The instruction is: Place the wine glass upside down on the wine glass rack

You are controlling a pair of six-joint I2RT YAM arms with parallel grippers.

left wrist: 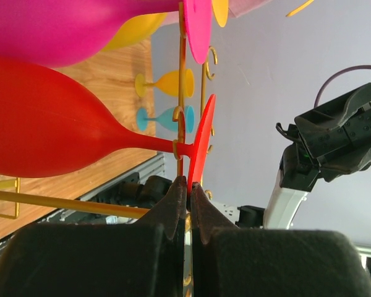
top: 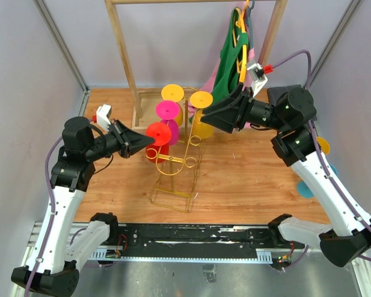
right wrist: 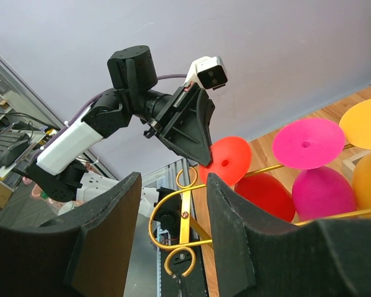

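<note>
The red wine glass (top: 157, 133) hangs upside down on the gold wine glass rack (top: 180, 162). Its stem rests in a curled loop (left wrist: 179, 146), with the bowl (left wrist: 43, 124) below the arm. My left gripper (left wrist: 189, 183) is shut on the rim of the glass's round foot (left wrist: 201, 139). In the right wrist view the same foot (right wrist: 230, 159) shows beside the left gripper's tip. My right gripper (right wrist: 173, 180) stands open, nothing between its fingers, facing the rack's central post (right wrist: 185, 216) from the right. It hovers by the rack's top (top: 205, 115).
A magenta glass (top: 167, 111) and two yellow glasses (top: 172, 93) (top: 201, 99) also hang on the rack. A wooden clothes rail (top: 120, 55) with a green garment (top: 230, 62) stands behind. A yellow glass (top: 322, 145) and a cyan one (top: 305, 189) stand at the right.
</note>
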